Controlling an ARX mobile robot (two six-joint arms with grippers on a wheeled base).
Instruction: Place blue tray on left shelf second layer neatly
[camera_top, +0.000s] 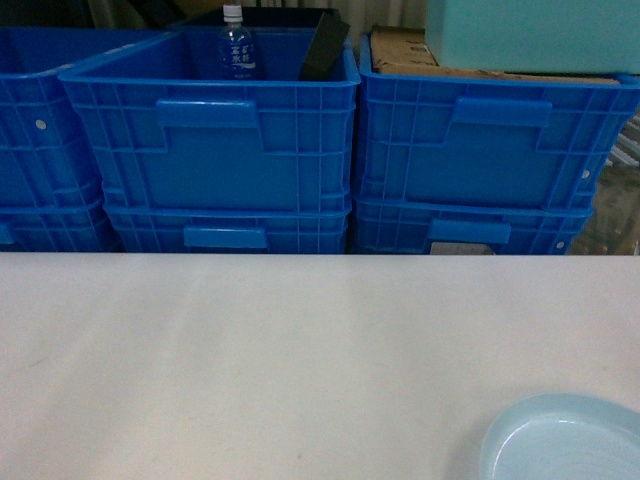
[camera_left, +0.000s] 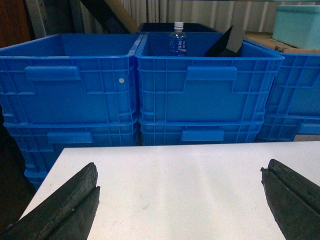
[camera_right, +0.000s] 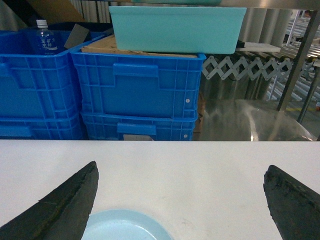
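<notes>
Stacked dark-blue crates (camera_top: 210, 150) are lining the far edge of the white surface (camera_top: 250, 350), with a water bottle (camera_top: 237, 45) standing in one and a teal bin (camera_right: 175, 27) sitting on top of another. Both tools are hovering with jaws spread wide and empty, the right tool (camera_right: 180, 205) just over the blue tray (camera_right: 125, 227), which is lying at the near right edge of the surface, while the left tool (camera_left: 180, 200) is waiting over bare surface. Judging by this, the pickup is only starting, so the next move is calling for lowering onto the tray's rim and closing; the shelf itself is hardly showing.
</notes>
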